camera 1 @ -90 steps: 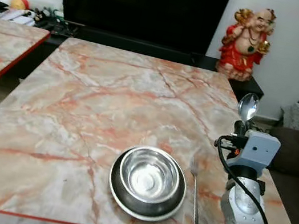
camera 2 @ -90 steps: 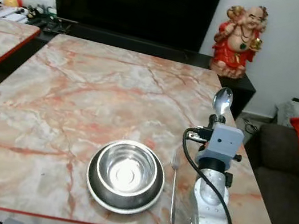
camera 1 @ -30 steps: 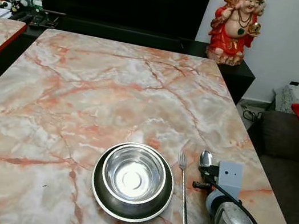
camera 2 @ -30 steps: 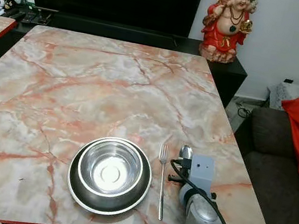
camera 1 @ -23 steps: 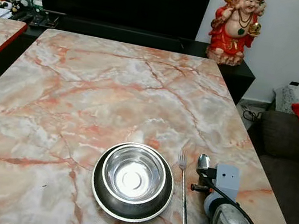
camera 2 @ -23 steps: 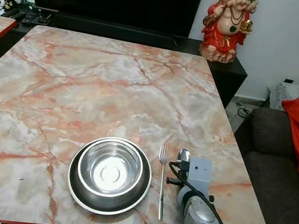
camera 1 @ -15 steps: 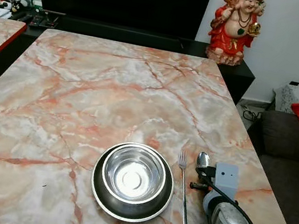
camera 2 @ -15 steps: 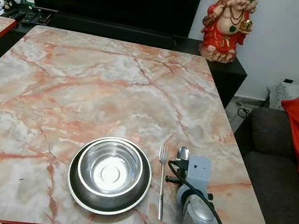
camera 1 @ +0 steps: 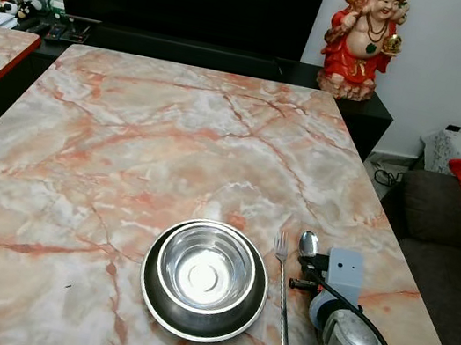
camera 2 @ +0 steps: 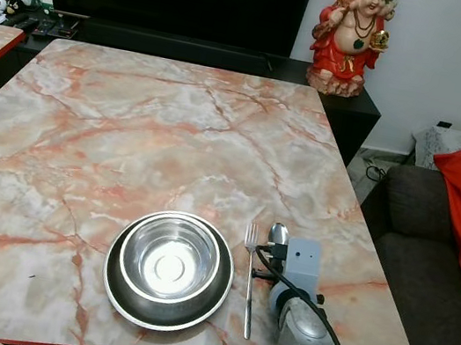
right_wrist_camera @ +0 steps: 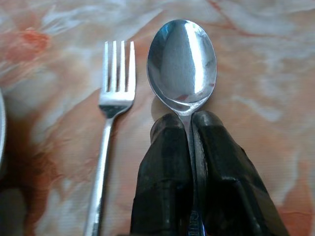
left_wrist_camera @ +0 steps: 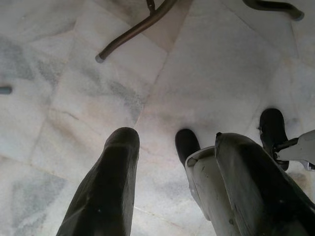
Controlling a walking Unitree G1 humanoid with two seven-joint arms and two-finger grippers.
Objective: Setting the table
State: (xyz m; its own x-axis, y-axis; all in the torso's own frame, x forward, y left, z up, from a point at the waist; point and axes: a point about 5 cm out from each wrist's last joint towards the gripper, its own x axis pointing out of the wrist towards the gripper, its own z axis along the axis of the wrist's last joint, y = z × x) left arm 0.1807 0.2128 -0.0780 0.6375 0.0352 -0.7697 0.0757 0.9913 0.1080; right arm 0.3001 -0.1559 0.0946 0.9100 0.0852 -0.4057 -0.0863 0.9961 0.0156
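now that my right tool (right_wrist_camera: pixel 186 147) has come down from where it held the spoon (right_wrist_camera: pixel 183 63) upright in the air three seconds ago, the spoon lies almost flat over the table (camera 1: pixel 174 136), its bowl pointing away from me and just beside the fork (camera 1: pixel 283 287). over the last second i have been easing it inward, so the bowl now sits closer to the fork's tines than it did, with a thin strip of marble between them. in the right wrist view my two black fingers (right_wrist_camera: pixel 165 167) are pinched narrow on the spoon's neck, the handle hidden between them, so i am holding it and have not let go. i cannot tell whether the spoon's bowl already touches the marble or hangs just above it; the small shadow under it suggests it is very close

what this means, as i judge it: the steel bowl (camera 1: pixel 206 268) stands on its dark plate (camera 1: pixel 156 301) near the table's near edge, the fork lies straight along the plate's right side, and the spoon is nearly in its place to the right of the fork, so this setting lacks only the release. i should open slowly and lift straight back, since a sideways drag could knock the spoon against the fork

my left tool (left_wrist_camera: pixel 170 191) hangs idle over the pale floor tiles (left_wrist_camera: pixel 211 83), its fingers standing wide apart with nothing between them
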